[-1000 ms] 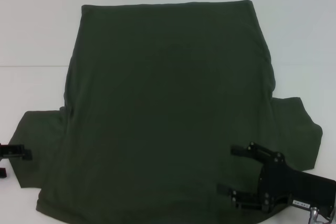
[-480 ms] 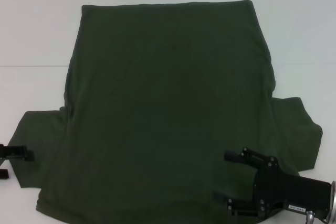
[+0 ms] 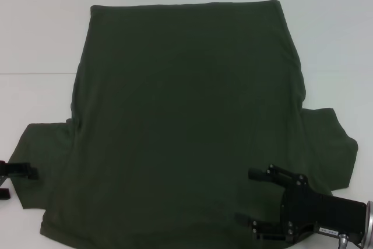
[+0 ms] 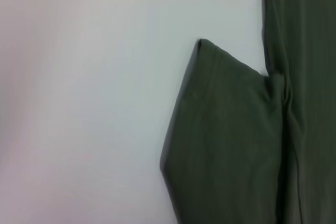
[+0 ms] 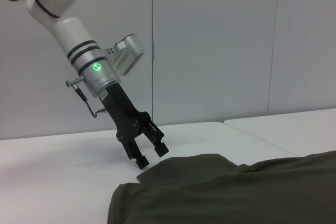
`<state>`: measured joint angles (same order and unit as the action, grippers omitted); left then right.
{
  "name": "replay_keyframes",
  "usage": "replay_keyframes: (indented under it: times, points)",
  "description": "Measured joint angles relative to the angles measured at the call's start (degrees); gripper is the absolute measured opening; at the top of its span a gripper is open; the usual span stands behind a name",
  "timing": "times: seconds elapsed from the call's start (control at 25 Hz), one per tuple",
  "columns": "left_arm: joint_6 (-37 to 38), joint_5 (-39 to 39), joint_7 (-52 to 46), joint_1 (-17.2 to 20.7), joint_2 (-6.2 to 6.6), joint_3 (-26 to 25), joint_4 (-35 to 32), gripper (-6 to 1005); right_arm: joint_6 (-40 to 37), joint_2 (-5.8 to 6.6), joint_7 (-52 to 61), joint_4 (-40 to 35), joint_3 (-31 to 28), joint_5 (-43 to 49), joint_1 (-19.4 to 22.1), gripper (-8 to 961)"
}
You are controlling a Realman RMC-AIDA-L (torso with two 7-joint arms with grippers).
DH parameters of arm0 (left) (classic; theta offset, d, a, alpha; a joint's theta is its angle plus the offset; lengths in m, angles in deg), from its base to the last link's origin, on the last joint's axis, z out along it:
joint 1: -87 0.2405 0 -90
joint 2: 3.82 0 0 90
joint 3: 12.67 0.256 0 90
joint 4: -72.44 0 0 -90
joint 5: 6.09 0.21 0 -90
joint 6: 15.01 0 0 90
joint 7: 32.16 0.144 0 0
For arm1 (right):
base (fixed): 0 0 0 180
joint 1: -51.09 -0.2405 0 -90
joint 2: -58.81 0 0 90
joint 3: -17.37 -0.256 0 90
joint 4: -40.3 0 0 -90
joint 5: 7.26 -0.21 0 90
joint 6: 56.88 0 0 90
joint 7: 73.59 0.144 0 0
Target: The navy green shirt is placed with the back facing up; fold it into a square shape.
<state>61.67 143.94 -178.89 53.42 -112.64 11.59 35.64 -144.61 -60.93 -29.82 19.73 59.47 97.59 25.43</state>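
Observation:
The navy green shirt (image 3: 186, 121) lies flat on the white table (image 3: 35, 39), hem at the far side and sleeves spread near me. My right gripper (image 3: 252, 198) hovers over the shirt's near right corner, beside the right sleeve (image 3: 329, 144), open with nothing between its fingers. My left gripper (image 3: 10, 181) sits at the outer edge of the left sleeve (image 3: 44, 150). The right wrist view shows the left gripper (image 5: 151, 157) open just above the sleeve's edge (image 5: 157, 182). In the left wrist view the left sleeve (image 4: 226, 140) lies on bare table.
White table surface surrounds the shirt on the left, right and far sides. A seam line crosses the table (image 3: 35, 73) at the left. A pale wall (image 5: 210, 45) stands behind the table in the right wrist view.
My right gripper has moved only slightly, then held still. The left gripper has moved slightly down. The shirt has not moved.

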Motion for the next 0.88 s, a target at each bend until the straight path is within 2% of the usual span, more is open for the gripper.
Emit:
replay_keyframes:
  times: [0.88]
  points:
    - [-0.89,-0.11,-0.23,-1.01,0.34,-0.04,2.78,932,0.36,-0.14,0.07,0.0,0.0,0.0,0.0,939]
